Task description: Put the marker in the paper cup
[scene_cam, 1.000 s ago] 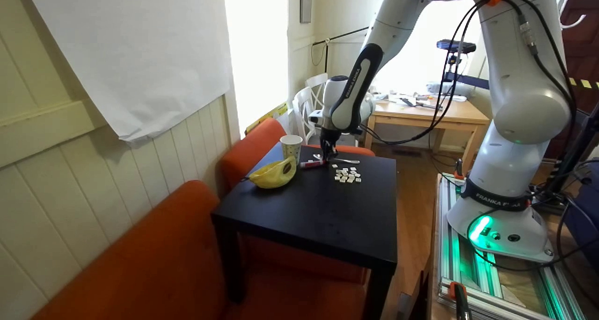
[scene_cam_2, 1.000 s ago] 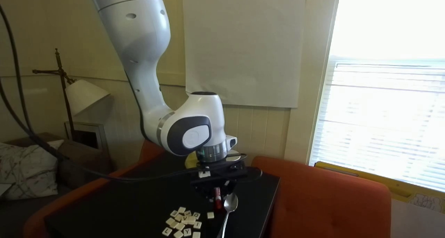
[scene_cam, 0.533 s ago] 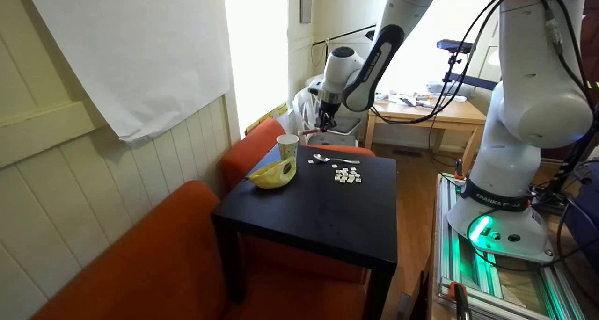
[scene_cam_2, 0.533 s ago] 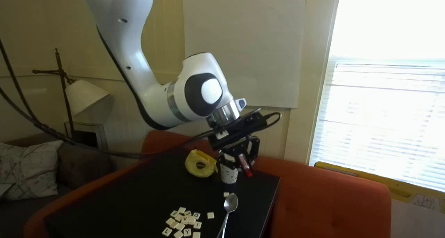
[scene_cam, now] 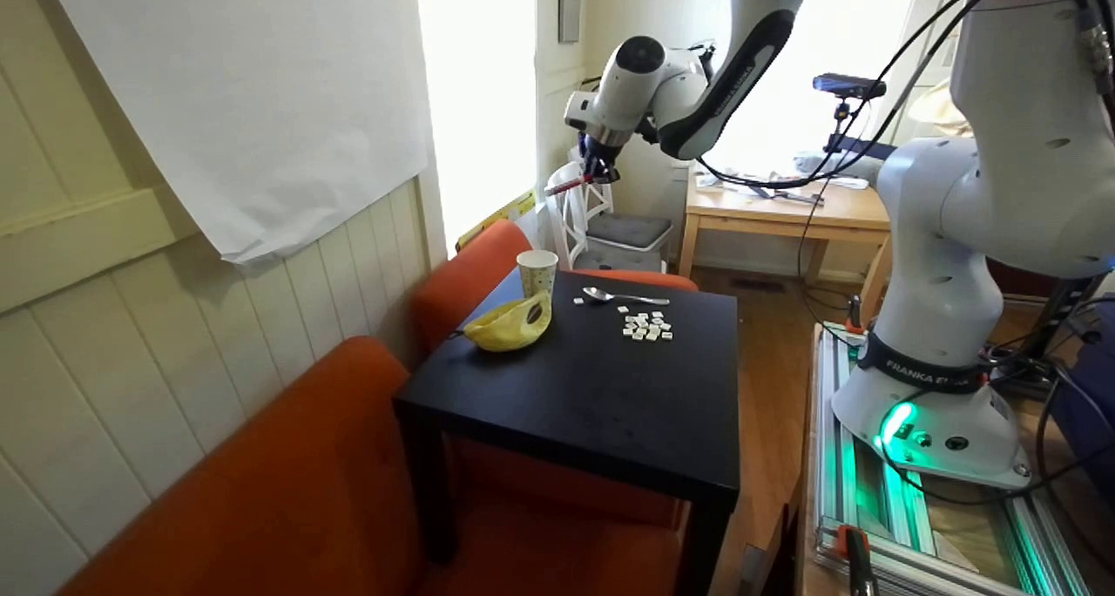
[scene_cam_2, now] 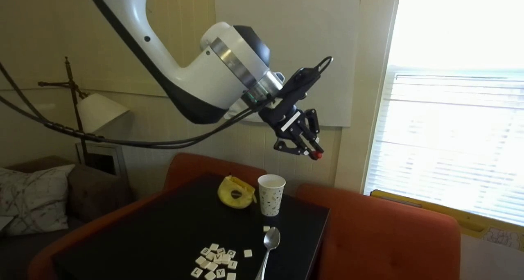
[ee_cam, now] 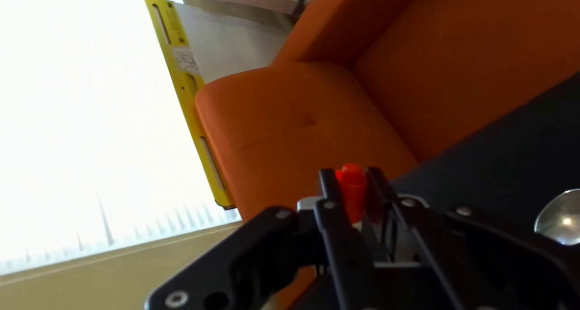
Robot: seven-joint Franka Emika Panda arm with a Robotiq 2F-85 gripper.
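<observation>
Pinching the marker (scene_cam: 568,186) between the fingertips (ee_cam: 327,183) of the gripper (ee_cam: 351,176), well above the table (scene_cam: 566,396). In wrist view, seeing a red end between the fingertips, lower center of frame. In an exterior view with the robot base (scene_cam: 932,430) at right, seeing the marker tilted, lower at its left end, upper center of frame.

In both exterior views, seeing marker and gripper up and to the right of the paper cup (scene_cam_2: 271,196), apart from it. Got the cup standing upright on the table, below center in an exterior view with a lamp (scene_cam_2: 102,112) at left. In that frame, got a yellow pouch (scene_cam_2: 236,193) just beside the cup, to its left; can't tell about touching.

Farther down, got a spoon (scene_cam_2: 272,239) lying bowl toward the cup, a loose tile (scene_cam_2: 266,229) between bowl and cup, a second loose tile (scene_cam_2: 248,253) left of the spoon, then a cluster of letter tiles (scene_cam_2: 217,258). Seeing orange seating (scene_cam_2: 389,231) at lower right, window (scene_cam_2: 450,128) at upper right.
</observation>
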